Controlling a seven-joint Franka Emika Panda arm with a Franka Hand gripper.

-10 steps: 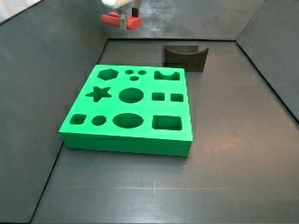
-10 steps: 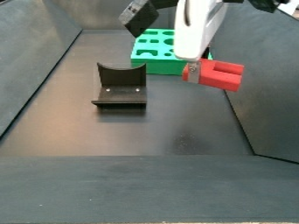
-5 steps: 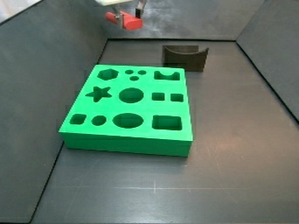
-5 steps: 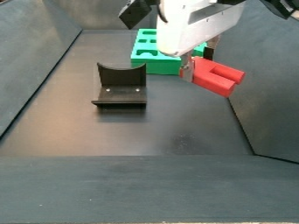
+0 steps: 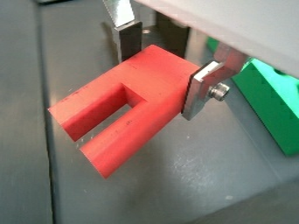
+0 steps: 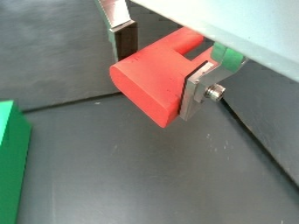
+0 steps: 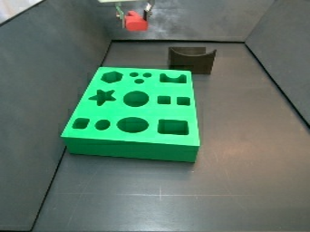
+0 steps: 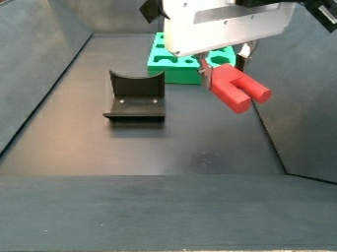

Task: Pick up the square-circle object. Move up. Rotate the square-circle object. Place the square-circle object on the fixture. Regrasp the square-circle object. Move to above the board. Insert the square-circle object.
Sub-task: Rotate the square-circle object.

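Observation:
The red square-circle object (image 8: 238, 89) hangs in the air, tilted, with its two prongs pointing away from the gripper (image 8: 224, 65), which is shut on its boxy end. Both wrist views show the silver fingers (image 5: 205, 87) (image 6: 200, 88) pressed on opposite sides of the red block (image 5: 126, 107) (image 6: 156, 73). High at the back of the pen, gripper (image 7: 133, 14) and block (image 7: 134, 23) sit well above the floor. The dark fixture (image 7: 194, 58) (image 8: 134, 97) stands bare on the floor. The green board (image 7: 133, 111) (image 8: 176, 54) lies flat, its holes unfilled.
Grey walls close in the dark floor on both sides (image 7: 49, 54) (image 8: 309, 108). An edge of the board shows beside the held piece (image 5: 275, 103) (image 6: 10, 162).
The gripper has turned with the red piece, so its prongs now point more toward one of the side cameras. In a side view the gripper sits in the same place as before.

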